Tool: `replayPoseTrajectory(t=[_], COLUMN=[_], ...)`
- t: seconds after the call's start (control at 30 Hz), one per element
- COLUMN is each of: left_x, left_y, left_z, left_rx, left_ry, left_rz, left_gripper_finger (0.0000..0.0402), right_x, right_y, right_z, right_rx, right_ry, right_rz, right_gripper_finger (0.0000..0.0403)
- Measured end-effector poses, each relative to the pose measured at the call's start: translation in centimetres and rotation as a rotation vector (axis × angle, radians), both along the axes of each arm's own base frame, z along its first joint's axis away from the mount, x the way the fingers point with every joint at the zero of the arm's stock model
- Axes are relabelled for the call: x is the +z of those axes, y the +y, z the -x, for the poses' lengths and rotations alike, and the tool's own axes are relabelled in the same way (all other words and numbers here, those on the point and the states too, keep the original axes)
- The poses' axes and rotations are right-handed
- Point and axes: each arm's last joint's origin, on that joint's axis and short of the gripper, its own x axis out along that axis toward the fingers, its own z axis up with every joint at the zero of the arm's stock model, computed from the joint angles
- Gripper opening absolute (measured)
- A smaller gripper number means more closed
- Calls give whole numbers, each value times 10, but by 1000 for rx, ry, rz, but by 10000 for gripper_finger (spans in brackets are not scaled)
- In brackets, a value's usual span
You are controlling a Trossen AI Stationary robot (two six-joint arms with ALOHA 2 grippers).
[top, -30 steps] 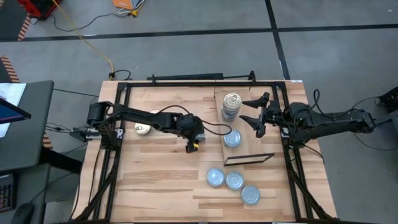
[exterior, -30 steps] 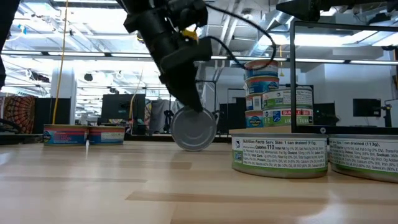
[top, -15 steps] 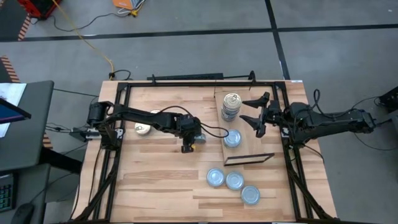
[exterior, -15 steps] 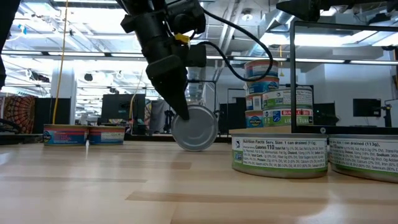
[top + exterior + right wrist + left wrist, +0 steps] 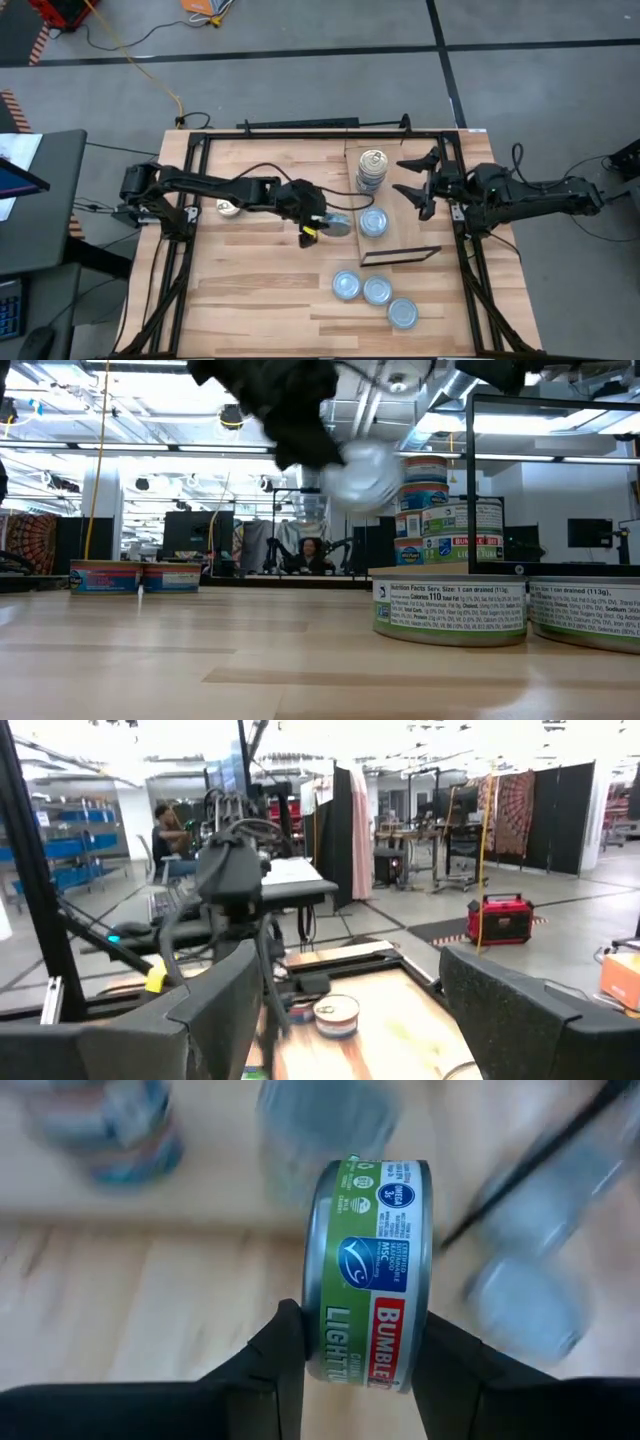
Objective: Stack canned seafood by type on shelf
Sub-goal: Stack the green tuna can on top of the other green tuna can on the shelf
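Note:
My left gripper is shut on a silvery-topped tin with a green label. It holds the tin in the air just left of the shelf. In the low view the tin is well above the table. A stack of gold-topped tins stands on the shelf's far end. Two silvery tins, one on the other, lie flat beside the stack. My right gripper hovers open and empty over the shelf's right side. My left gripper pinches the tin between its two fingers, one finger on each flat face. The green label wall shows between them. The fingers slant down from the table's left. The tin stands on edge, lifted clear of the table.
Three silvery tins lie flat on the table near the front. A gold-topped tin sits at the left by the left arm. A dark frame borders the table.
My left gripper has risen and gone toward the table's right edge, toward the shelf. The tin it holds stood with its rim on the table a second ago. Now it is lifted clear, still on edge.

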Motion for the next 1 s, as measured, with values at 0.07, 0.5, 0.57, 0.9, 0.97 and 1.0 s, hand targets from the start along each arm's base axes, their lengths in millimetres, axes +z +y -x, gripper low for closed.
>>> replayPoseTrajectory(t=[0.07,0.5,0.57,0.9,0.97,1.0], left_x=[6,-27,-34,-54,-51,-51], left_y=[1,-4,-4,3,5,6], left_z=[-6,-56,-60,-71,-71,-71], left_rx=[22,117,125,193,220,236], left_ry=[-118,-390,-393,-429,-451,-457], left_rz=[70,499,519,591,579,572], left_gripper_finger=[130,143,140,140,140,141], right_x=[0,2,1,4,4,4], right_y=[1,14,16,22,22,22], right_z=[2,13,15,21,21,21], right_rx=[8,105,116,167,168,167], right_ry=[4,5,11,-10,-10,-10], right_rz=[-1,25,27,45,46,46], right_gripper_finger=[326,326,326,326,326,326])
